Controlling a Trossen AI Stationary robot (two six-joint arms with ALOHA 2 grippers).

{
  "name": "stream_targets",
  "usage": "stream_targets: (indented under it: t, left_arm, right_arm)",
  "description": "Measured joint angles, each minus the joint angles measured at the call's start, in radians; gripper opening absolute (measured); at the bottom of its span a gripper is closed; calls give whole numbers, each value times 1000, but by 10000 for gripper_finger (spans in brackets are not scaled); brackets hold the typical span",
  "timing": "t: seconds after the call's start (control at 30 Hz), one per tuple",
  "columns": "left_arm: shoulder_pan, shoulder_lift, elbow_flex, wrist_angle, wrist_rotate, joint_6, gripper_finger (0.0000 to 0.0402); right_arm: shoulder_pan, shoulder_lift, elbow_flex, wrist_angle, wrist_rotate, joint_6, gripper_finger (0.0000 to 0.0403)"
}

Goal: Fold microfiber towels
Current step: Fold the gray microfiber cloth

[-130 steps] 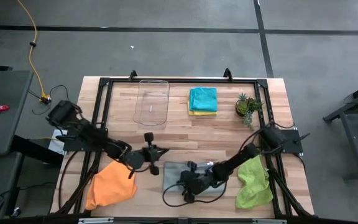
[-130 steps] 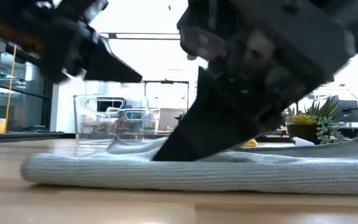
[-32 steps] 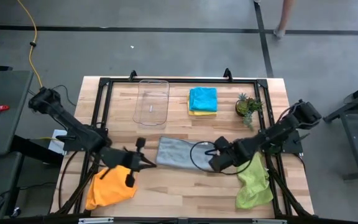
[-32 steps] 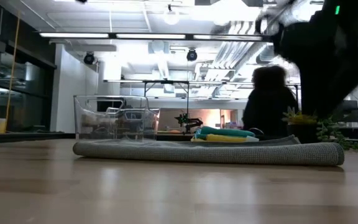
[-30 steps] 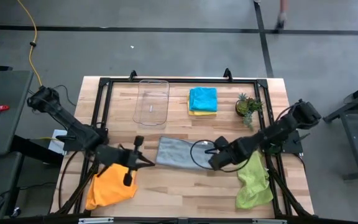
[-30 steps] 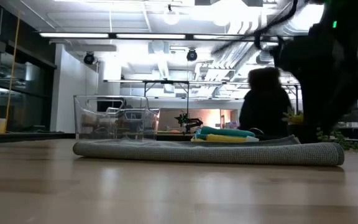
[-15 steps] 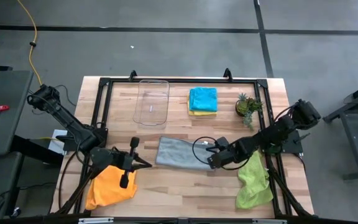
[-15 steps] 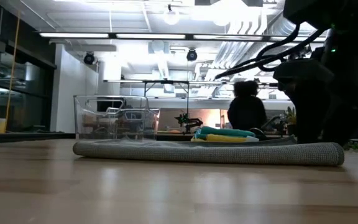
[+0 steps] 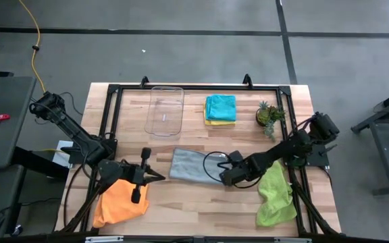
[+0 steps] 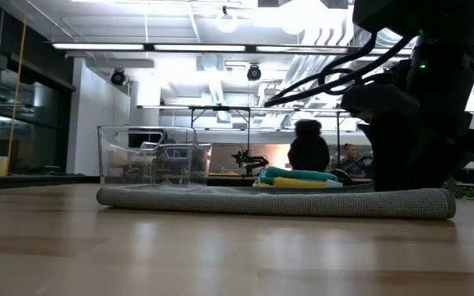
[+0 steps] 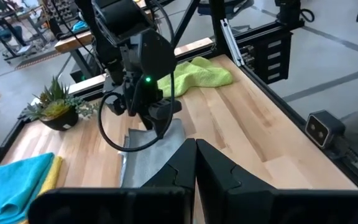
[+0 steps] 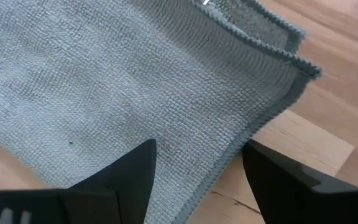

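A grey towel [image 9: 191, 164], folded, lies flat at the table's middle; the low view shows it as a long flat roll [image 10: 278, 201]. My right gripper [image 9: 223, 177] is at its right near corner, open, one finger on each side of the towel's hemmed edge [image 12: 253, 127]. My left gripper [image 9: 159, 177] is shut and hovers left of the grey towel, beside an orange towel [image 9: 119, 202] that lies crumpled at the near left. A lime green towel [image 9: 275, 196] lies bunched at the near right. A teal towel [image 9: 220, 106] lies folded on a yellow one at the far middle. My right gripper comes at the grey towel slanting down from the table's right, its open fingers [image 12: 129, 171] over the hemmed edge near a corner [image 12: 306, 70]. I cannot tell whether they touch the cloth, which lies flat on the table.
A clear plastic tray [image 9: 165, 110] stands at the far left of middle, and a small potted plant [image 9: 270, 116] at the far right. A black frame [image 9: 194, 87] runs round the table's edges. Bare wood lies near the front edge, between the orange and green towels.
My right gripper has moved toward the table's right and far side, up to the grey towel's right end, its arm folding lower. My left gripper has drawn back a little toward the left edge. The grey towel has moved toward the table's far side and a little left.
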Motion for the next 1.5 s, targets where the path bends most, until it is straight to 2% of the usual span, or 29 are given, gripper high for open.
stream_targets:
  t: [0.07,0.17,0.37,0.4,0.47,0.6,0.67,0.93,1.17,1.3,1.5]
  left_arm:
    - [0,0,0,-1,-15,6,0]
    - [0,0,0,-1,-20,6,0]
    - [0,0,0,-33,-26,-18,0]
    - [0,-2,0,-37,-45,-18,0]
    - [-1,-12,0,-43,-105,-20,0]
    - [-1,-31,0,-54,-263,-34,0]
    - [-1,-45,0,-55,-298,-48,0]
    - [0,-61,0,-62,-292,-65,0]
    - [14,-61,0,-62,-292,-73,0]
    - [14,-60,0,-62,-292,-73,0]
    - [14,-60,0,-74,-267,-79,0]
  right_arm:
    - [0,0,-1,-9,3,0,217]
    - [1,0,-1,-45,9,-3,179]
    - [21,0,-3,-87,30,-54,54]
    - [24,1,-4,-91,36,-67,31]
    - [31,1,-4,-99,43,-96,9]
    - [35,-2,-3,-200,40,-100,7]
    - [41,-13,-6,-273,33,-100,3]
    - [50,-166,-6,-502,27,-49,1]
    - [47,-303,-2,-563,34,-18,1]
    - [38,-336,-2,-518,43,-2,0]
    - [28,-334,-2,-316,64,-58,0]
